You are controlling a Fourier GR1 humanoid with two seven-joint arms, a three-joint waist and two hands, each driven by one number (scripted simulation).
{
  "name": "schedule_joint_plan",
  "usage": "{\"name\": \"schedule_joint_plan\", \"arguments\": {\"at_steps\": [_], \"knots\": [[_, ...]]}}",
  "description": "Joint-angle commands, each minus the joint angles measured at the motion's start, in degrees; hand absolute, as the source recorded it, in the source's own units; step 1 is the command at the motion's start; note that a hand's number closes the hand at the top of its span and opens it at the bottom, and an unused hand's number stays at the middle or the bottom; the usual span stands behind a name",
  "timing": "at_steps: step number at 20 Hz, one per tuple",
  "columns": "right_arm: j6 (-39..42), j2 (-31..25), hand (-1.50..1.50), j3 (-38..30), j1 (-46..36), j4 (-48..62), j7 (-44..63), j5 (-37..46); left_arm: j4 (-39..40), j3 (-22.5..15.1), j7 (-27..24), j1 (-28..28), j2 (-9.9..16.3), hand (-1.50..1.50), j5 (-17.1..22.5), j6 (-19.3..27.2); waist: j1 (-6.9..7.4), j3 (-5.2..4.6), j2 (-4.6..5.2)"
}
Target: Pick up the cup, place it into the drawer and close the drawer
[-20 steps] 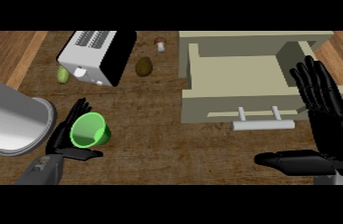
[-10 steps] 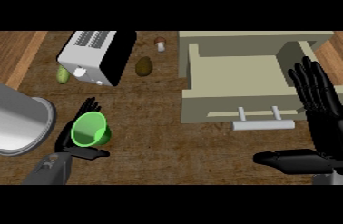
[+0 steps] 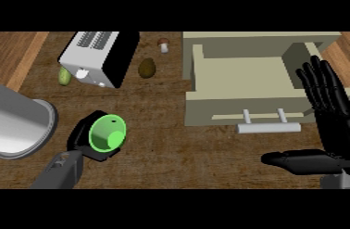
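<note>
A green cup (image 3: pixel 107 135) sits in my left hand (image 3: pixel 86 139) at the lower left, its mouth turned toward me, black fingers curled round its sides and base. The beige drawer (image 3: pixel 205 86) stands pulled open at the upper right, its inside bare, with a pale bar handle (image 3: pixel 268 127) on its front. My right hand (image 3: pixel 327 107) is open at the right edge, fingers straight and pointing up beside the drawer's right wall, thumb stretched out to the left.
A white and black toaster (image 3: pixel 99 56) stands at the upper left. Near it lie a brown oval item (image 3: pixel 146 67), a small mushroom (image 3: pixel 163 45) and a green item (image 3: pixel 65 76). A grey metal pot (image 3: pixel 21 128) fills the left edge.
The cup in my left hand has shifted slightly right and tipped, so its mouth faces more toward me. My right hand has not moved.
</note>
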Motion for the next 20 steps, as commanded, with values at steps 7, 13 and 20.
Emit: {"name": "schedule_joint_plan", "arguments": {"at_steps": [7, 13, 20], "knots": [[-0.65, -0.45, -1.50, -0.62, -0.71, -0.32, 1.14, 0.66, -2.37, 8.82, -9.02, 0.98, -0.84, 1.50, 9.11, 3.85, 0.69, 0.08, -0.20], [0.33, -0.50, -1.50, -0.31, -0.52, 0.13, 0.29, 0.21, -3.55, 10.22, -15.13, 1.81, -0.67, 1.50, 9.94, 5.54, 0.55, 0.11, -0.14], [1.60, -3.31, -1.50, -4.51, -1.22, 1.00, 1.16, -2.25, -10.69, 7.45, -11.67, -1.36, -2.13, 1.50, 9.61, 5.99, 1.27, 0.26, -0.53]]}}
